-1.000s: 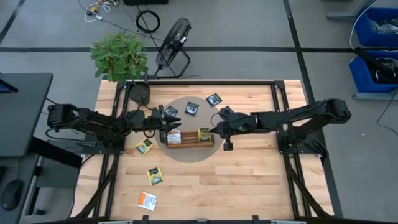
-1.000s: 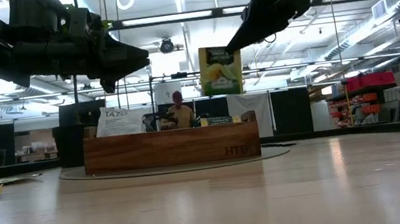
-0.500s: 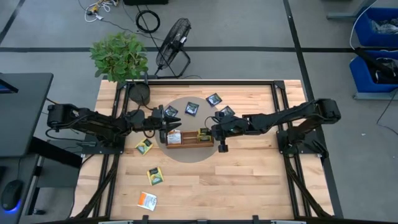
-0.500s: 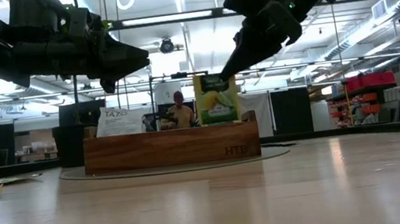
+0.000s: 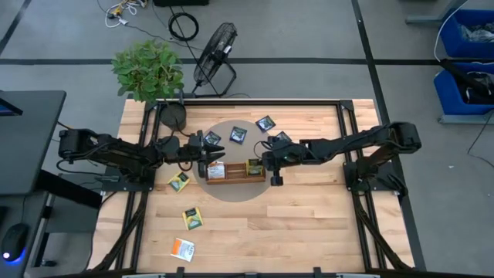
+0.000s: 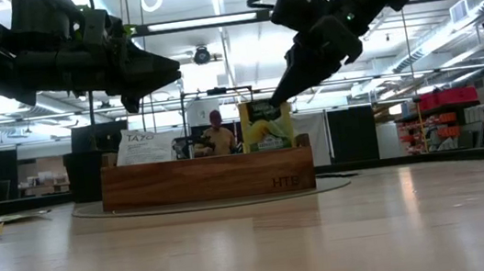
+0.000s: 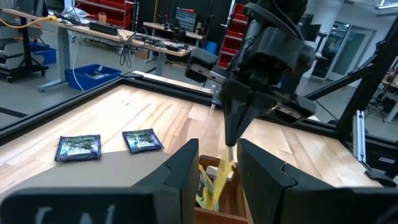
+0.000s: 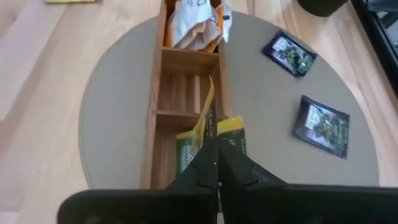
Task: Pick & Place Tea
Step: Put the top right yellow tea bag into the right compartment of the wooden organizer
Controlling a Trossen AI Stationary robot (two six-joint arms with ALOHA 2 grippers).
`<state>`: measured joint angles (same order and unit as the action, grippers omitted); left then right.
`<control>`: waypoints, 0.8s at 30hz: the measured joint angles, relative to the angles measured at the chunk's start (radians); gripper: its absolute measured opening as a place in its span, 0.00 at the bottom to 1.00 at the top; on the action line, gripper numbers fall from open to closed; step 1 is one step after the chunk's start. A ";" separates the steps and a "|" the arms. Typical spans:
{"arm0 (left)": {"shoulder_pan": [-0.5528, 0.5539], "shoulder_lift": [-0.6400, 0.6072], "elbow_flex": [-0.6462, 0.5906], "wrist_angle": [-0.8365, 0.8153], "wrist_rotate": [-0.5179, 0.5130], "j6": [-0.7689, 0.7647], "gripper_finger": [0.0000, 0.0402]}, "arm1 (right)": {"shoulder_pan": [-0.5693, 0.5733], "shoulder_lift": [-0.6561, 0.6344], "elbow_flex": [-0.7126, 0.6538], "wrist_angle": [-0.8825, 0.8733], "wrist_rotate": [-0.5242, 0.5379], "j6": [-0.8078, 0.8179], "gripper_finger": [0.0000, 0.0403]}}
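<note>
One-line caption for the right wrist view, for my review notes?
Right gripper, shut on a yellow-green tea sachet, lowers it into the wooden tray beside another yellow-green sachet.

The wooden tray [image 6: 207, 178] carries the letters "HTB" low on its front wall near the right end, seen in the low view; behind its left end a white tea sachet [image 6: 145, 145] shows a word in dark letters that looks like "TAZO", though the letters are small and not certain. The print on the other sachets, in every view, is too small to read.
</note>
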<state>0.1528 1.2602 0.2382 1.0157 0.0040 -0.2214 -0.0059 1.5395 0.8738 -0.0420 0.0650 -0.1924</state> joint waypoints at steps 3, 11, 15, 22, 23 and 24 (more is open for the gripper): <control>0.000 0.000 0.000 0.002 0.000 0.000 0.29 | 0.000 0.026 0.000 0.001 -0.006 0.000 0.00; 0.000 0.000 0.000 -0.005 0.000 0.000 0.29 | 0.000 0.091 -0.001 0.054 0.010 -0.016 0.00; 0.000 0.000 0.000 -0.007 0.000 0.000 0.29 | 0.000 0.087 -0.001 0.053 0.024 -0.015 0.00; 0.000 0.000 0.000 -0.013 0.000 -0.001 0.29 | 0.000 0.085 -0.001 0.009 0.051 0.031 0.01; 0.000 0.000 0.000 -0.012 0.000 0.000 0.29 | 0.000 0.085 -0.001 0.008 0.051 0.039 0.01; 0.000 0.000 0.000 -0.013 0.000 0.000 0.29 | 0.000 0.085 -0.001 0.008 0.051 0.048 0.02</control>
<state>0.1528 1.2602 0.2382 1.0031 0.0040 -0.2218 -0.0059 1.6249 0.8726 -0.0345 0.1162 -0.1442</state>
